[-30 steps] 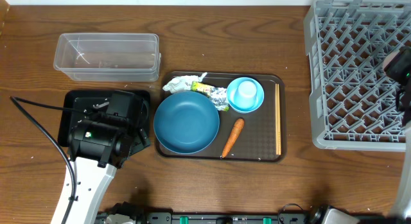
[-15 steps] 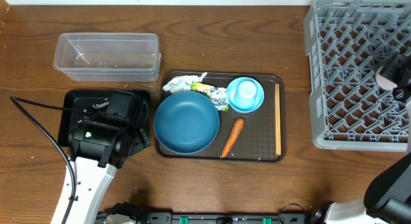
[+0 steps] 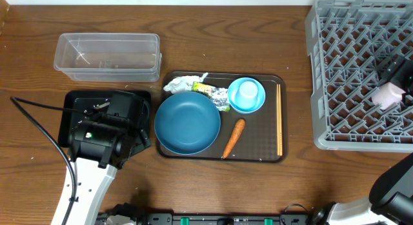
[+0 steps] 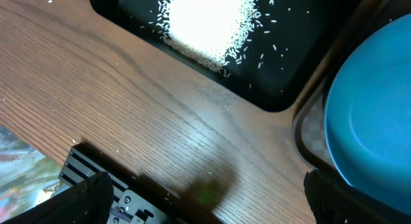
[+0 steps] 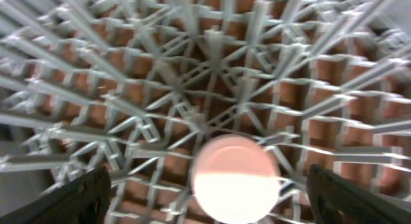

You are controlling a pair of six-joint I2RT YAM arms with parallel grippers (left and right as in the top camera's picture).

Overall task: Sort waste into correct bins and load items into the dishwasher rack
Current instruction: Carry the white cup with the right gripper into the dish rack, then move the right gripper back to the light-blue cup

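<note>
Cup (image 3: 389, 96) (blurred) perhaps resting in rack (image 3: 342, 57).

This is looking like a robotics lab bench dressed up as a kitchen. A plain wood-grain table (image 3: 258, 186) is carrying a grey dishwasher rack (image 5: 128, 89) under the right gripper (image 5: 215, 198). A black cable (image 3: 39, 104) is trailing beside the left arm (image 3: 84, 186), and a black slotted rail (image 4: 128, 198) is running just below the left gripper (image 4: 205, 201).
</note>
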